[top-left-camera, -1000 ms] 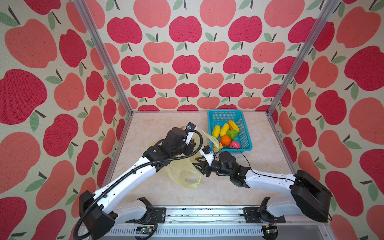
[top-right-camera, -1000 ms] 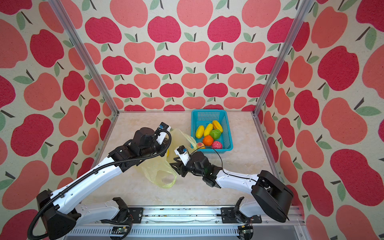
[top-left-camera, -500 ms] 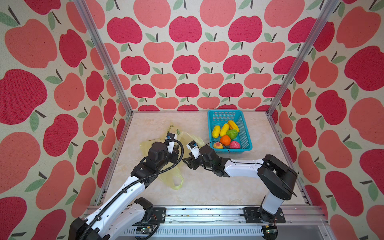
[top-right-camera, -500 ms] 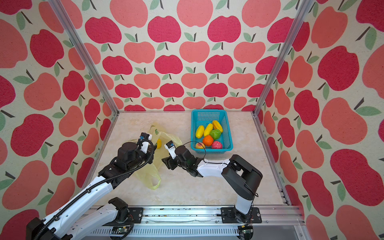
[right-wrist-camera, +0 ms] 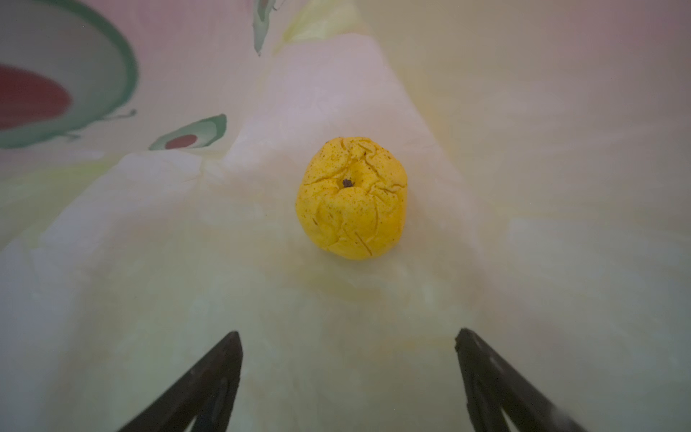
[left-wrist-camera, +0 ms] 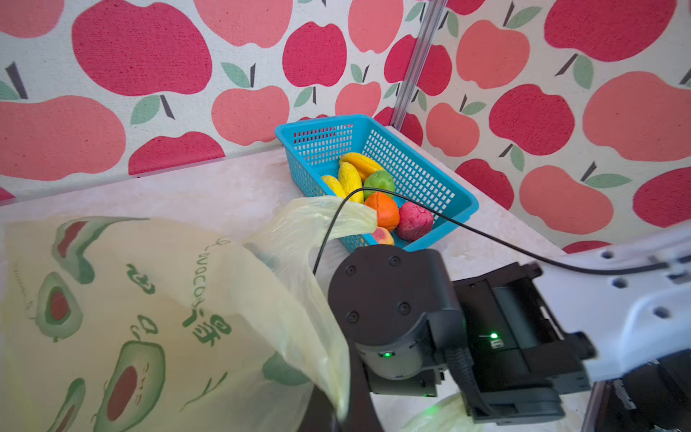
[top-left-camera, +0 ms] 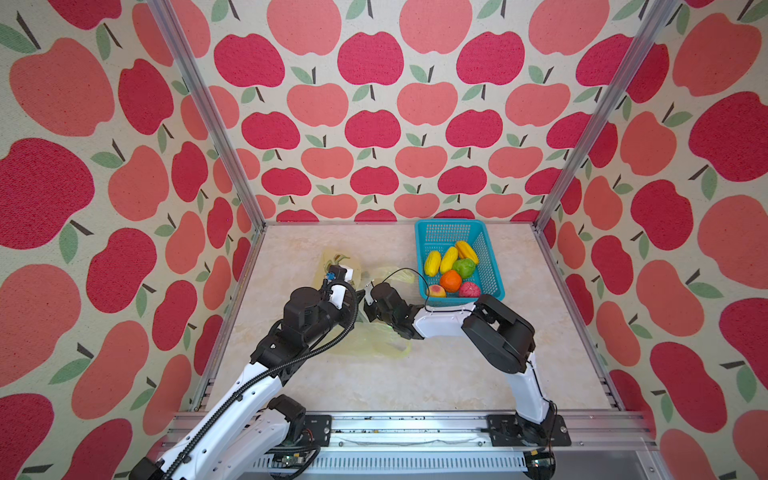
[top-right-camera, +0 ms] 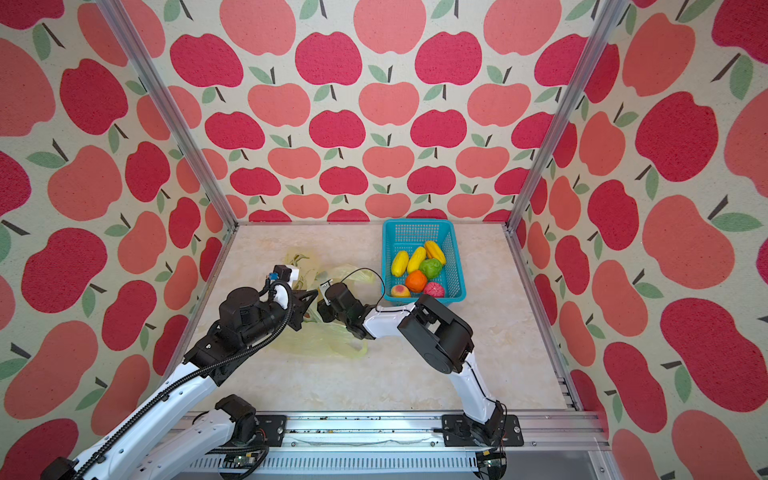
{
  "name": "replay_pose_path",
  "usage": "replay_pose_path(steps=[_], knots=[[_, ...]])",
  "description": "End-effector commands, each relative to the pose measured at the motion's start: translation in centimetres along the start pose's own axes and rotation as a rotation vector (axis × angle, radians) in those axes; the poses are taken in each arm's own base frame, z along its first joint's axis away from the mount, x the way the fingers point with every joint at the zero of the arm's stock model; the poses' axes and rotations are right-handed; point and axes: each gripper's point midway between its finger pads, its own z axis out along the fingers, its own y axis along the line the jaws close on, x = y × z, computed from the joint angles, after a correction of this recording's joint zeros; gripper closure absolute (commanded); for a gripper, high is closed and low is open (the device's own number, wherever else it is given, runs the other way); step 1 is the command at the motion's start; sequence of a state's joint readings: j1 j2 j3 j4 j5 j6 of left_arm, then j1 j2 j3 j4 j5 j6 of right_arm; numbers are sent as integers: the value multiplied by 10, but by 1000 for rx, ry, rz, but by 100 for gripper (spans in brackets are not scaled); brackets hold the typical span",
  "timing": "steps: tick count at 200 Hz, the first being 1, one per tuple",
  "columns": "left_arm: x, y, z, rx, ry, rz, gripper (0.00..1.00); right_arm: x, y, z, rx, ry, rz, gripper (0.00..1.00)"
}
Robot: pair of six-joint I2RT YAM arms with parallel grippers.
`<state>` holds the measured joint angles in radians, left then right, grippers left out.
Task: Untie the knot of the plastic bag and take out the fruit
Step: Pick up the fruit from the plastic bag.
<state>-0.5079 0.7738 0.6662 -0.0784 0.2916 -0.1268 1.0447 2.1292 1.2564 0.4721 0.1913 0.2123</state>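
Spread wide inside the plastic bag (left-wrist-camera: 149,299), the right gripper (right-wrist-camera: 347,332) should reach straight for the yellow fruit (right-wrist-camera: 351,198) at its twelve o'clock. The left gripper (top-right-camera: 308,307) clamps the rim up.

right gripper (right-wrist-camera: 347,332) opened up wide, now poking into the bag (left-wrist-camera: 149,299), right elbow (top-left-camera: 498,336) folded up and in toward the middle, left arm (top-left-camera: 307,320) pulled back a bit

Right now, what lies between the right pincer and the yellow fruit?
Only bare inner surface of the plastic bag; the right wrist view shows the open right pincer facing the yellow fruit.
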Motion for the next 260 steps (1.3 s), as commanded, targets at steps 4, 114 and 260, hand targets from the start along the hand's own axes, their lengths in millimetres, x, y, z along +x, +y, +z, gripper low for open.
replay_pose_path(steps=[4,114,260], knots=[[-28,-25,-14,114,-68,-13,100,-19,21,5,-36,-104,-54,1],[-29,-28,-10,141,-62,-37,100,-21,96,-32,-348,-406,-104,1],[-47,-84,-20,496,-114,-53,100,9,41,42,84,-164,-58,1]])
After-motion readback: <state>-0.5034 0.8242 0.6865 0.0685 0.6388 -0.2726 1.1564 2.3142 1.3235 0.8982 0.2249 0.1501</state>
